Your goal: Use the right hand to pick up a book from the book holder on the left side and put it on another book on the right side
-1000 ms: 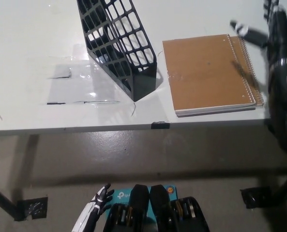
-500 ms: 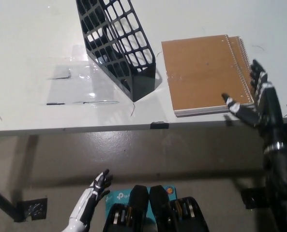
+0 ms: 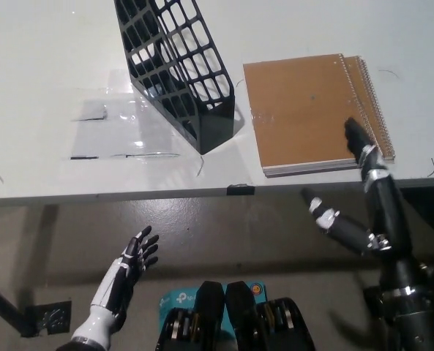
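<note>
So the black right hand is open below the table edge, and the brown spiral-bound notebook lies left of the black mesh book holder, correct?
Not quite. The head view shows the brown spiral-bound notebook lying to the right of the black mesh book holder, not left. The rest holds: the black right hand is open, mostly below the white table's front edge.

Single head view, steeply downward, table (image 3: 41, 44) edge and floor (image 3: 202, 234) below
</note>
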Robot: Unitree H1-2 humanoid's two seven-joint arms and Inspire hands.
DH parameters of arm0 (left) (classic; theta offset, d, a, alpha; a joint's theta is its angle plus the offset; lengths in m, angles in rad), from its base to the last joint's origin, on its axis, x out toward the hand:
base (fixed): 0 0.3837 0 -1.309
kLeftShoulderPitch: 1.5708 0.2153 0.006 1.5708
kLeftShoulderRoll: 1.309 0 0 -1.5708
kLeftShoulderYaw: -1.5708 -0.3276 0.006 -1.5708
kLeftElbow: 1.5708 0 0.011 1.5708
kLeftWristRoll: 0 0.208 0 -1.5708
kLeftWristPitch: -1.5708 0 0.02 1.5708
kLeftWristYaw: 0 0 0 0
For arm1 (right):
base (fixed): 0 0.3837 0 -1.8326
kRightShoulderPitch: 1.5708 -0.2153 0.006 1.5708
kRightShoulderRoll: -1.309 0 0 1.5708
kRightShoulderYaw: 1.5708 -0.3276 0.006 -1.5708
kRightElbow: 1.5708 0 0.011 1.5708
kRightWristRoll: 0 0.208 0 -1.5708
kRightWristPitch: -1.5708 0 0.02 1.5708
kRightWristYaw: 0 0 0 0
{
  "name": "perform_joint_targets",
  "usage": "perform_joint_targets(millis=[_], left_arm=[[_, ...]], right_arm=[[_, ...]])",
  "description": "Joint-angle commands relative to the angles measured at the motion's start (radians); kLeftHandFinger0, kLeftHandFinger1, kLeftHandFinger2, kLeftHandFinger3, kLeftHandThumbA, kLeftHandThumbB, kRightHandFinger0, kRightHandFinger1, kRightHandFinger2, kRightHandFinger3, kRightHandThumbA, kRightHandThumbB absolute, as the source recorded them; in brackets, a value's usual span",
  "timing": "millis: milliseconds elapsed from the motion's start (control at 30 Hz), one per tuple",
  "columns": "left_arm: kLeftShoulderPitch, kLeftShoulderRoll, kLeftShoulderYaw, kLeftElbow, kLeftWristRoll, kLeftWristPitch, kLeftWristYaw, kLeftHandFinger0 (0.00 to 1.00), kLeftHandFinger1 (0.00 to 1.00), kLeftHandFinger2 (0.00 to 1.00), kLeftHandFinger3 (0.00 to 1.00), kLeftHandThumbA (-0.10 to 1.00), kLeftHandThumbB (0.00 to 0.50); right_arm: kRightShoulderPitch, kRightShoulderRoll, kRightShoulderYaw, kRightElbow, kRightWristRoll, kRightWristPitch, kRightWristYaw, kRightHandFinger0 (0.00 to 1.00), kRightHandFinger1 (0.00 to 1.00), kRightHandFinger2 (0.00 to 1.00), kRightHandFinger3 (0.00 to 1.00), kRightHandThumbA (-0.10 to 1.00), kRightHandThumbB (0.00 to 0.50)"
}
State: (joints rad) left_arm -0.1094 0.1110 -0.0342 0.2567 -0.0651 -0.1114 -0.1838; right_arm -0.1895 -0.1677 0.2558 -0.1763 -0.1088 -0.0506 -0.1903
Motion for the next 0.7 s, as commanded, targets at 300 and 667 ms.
perform_joint_targets(millis=[300, 667], left_arm=[[0.009, 0.012, 0.013, -0.044, -0.062, -0.073, -0.050, 1.00, 1.00, 1.00, 1.00, 1.00, 0.325], [0.017, 0.009, 0.011, -0.050, -0.058, -0.069, -0.053, 1.00, 1.00, 1.00, 1.00, 1.00, 0.314]], right_arm=[[-0.022, 0.022, -0.016, 0.346, -0.121, -0.188, -0.002, 1.00, 1.00, 1.00, 1.00, 0.68, 0.101], [-0.018, 0.032, -0.058, 0.522, -0.097, -0.276, 0.008, 1.00, 1.00, 1.00, 1.00, 0.61, 0.106]])
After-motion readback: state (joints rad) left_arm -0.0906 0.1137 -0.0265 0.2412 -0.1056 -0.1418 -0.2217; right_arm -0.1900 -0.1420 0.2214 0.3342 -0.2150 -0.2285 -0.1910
